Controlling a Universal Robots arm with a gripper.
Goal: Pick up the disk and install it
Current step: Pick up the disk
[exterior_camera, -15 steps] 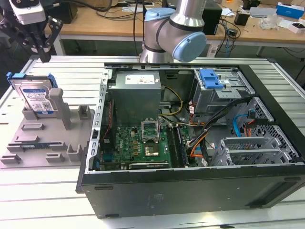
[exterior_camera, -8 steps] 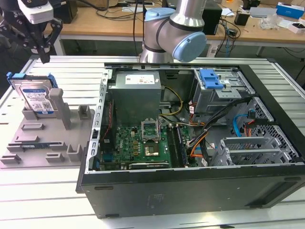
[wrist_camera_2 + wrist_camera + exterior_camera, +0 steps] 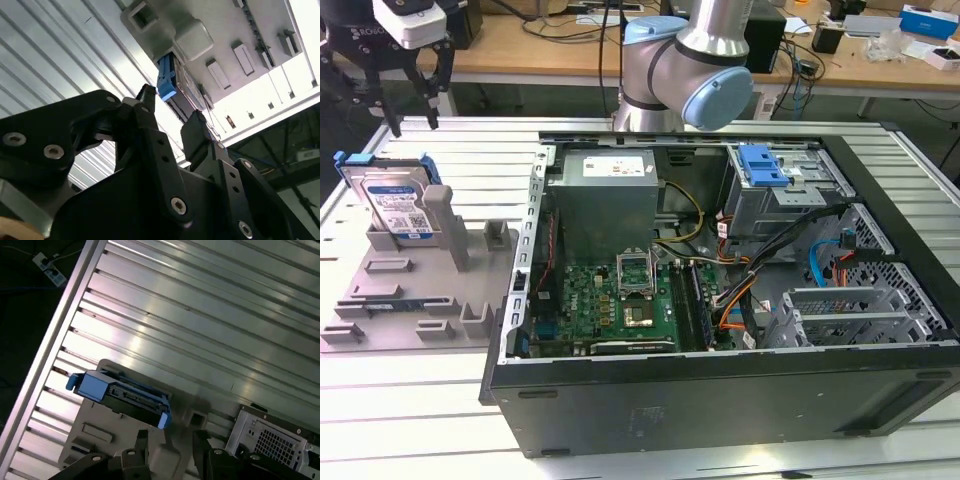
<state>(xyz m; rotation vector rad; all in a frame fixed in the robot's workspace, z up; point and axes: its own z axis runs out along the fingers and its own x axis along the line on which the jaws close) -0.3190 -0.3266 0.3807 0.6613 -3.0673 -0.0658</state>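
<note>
Currently, the black two-finger gripper [image 3: 412, 105] is positioned above the flat silver hard disk with blue-and-white label and blue plastic carrier frame [image 3: 395, 200], well apart from it. In both wrist views the gripper [image 3: 170, 107] [image 3: 170, 440] is seen with its fingers spread apart and nothing held between them.

The disk [image 3: 166, 80] [image 3: 125, 395] is seated in the grey plastic holder tray with slots and upright posts [image 3: 410, 290], at the tray's far end. It is upright on edge, with its label turned toward the exterior camera, and a tall grey post [image 3: 440, 215] stands just beside it. The other slots of the tray carry no parts except a thin dark memory stick.

The tray is placed on the ribbed aluminium profile table [image 3: 470, 160], to the exterior view's left of the open black computer case [image 3: 720, 400]. The following are contained in the case:

- a green motherboard [image 3: 620, 300] on the floor of the case;
- a big grey power supply box [image 3: 605, 200] at the far wall;
- a silver perforated drive cage [image 3: 770, 200] with a blue plastic latch [image 3: 760, 165] on top, to the exterior view's right of the power supply box;
- a bundle of orange and black cables [image 3: 750, 290] between the motherboard and the cage.

The silver-and-blue robot arm [image 3: 690, 60] rises behind the case.
</note>
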